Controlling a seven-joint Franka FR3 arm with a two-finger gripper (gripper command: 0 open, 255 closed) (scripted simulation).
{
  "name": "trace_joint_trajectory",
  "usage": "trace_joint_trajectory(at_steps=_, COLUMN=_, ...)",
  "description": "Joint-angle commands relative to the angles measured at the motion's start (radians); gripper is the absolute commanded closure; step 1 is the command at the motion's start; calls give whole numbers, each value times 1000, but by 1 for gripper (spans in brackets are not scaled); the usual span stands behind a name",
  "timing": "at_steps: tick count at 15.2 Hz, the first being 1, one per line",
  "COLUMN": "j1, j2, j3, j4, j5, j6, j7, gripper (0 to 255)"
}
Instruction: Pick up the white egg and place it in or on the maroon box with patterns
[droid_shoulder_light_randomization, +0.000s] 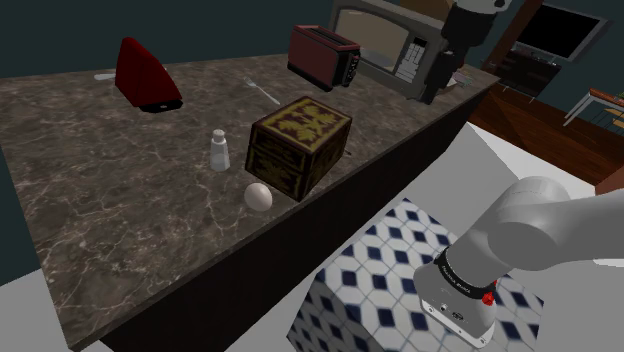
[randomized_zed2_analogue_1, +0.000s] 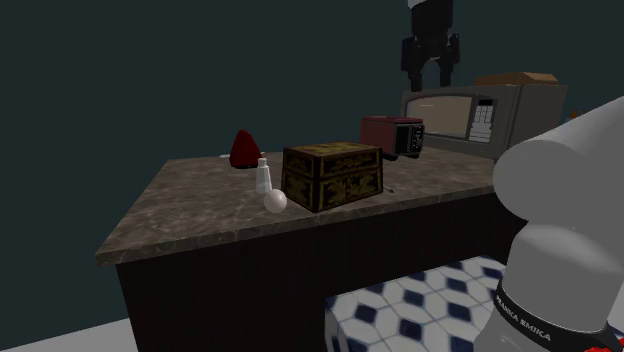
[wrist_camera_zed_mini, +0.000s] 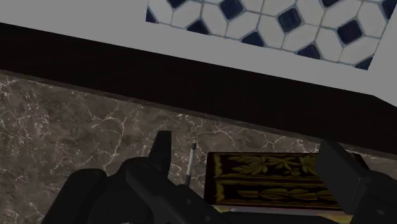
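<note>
Marble counter (droid_shoulder_light_randomization: 120, 220), dark brown with pale veins, is carrying every item listed below except the stand, the arm and its gripper.
Stand (droid_shoulder_light_randomization: 390, 290), tiled in blue and white, is sitting just beside the counter's front edge.
White arm (droid_shoulder_light_randomization: 540, 225) is rising from the stand and reaching over the counter.
Grey microwave (droid_shoulder_light_randomization: 385, 45) is standing at the far end of the counter.
Dark box (droid_shoulder_light_randomization: 300, 145) with gold patterns is sitting closed and upright near the counter's middle; in the wrist view its lid (wrist_camera_zed_mini: 267, 184) is showing between the two fingers, well below them.
Red toaster (droid_shoulder_light_randomization: 322, 55) is standing between the box and the microwave.
Red wedge-shaped object (droid_shoulder_light_randomization: 145, 75) is resting at the shoulder view's upper left, well apart from the box.
Black gripper (droid_shoulder_light_randomization: 440, 88) is hanging high in front of the microwave, fingers (wrist_camera_zed_mini: 162, 149) spread apart and holding nothing.
Pale shaker (droid_shoulder_light_randomization: 219, 150) is standing upright just beside the box.
White egg (droid_shoulder_light_randomization: 259, 196) is lying on the counter just beside the box's near corner, close to the shaker and towards the counter's front edge.
Thin pale utensil (droid_shoulder_light_randomization: 262, 91) is lying flat between the wedge and the toaster.
</note>
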Motion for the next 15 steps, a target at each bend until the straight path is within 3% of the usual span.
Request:
trace_joint_trajectory(at_steps=1, j1=0, j2=0, j3=0, j4=0, j5=0, j6=0, j7=0, gripper=0)
trace_joint_trajectory(at_steps=15, j1=77, j2=209, j3=185, j4=-139, j5=190, j6=379, j7=240, gripper=0)
